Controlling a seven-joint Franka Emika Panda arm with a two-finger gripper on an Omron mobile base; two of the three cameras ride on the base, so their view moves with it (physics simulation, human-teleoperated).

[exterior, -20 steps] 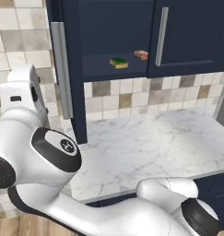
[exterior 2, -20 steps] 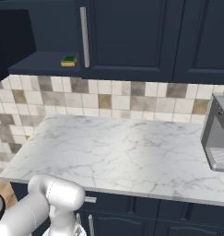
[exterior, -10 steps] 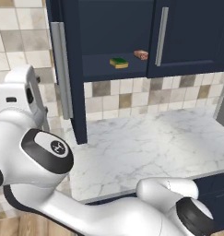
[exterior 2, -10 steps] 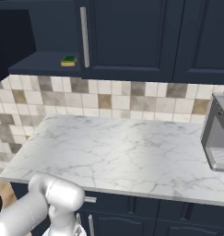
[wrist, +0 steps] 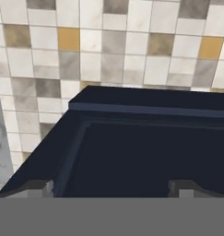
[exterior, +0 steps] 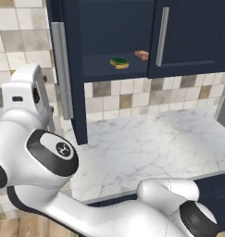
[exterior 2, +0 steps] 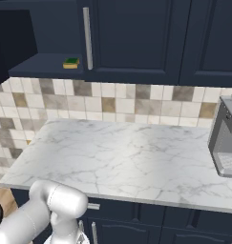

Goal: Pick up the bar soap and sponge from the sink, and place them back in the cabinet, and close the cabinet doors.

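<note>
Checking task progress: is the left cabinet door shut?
No, the left cabinet door stands swung open, with the sponge and bar soap on the shelf.

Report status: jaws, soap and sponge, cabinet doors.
Jaws open, empty, at the left door. Sponge and bar soap on the cabinet shelf. Left door open; right door looks shut. Nothing in the way.

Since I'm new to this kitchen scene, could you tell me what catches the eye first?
The open left cabinet door swings out beside the white arm, baring a shelf where the sponge and bar soap lie side by side. Below spreads the marble counter, with a grey appliance at its right end.
</note>
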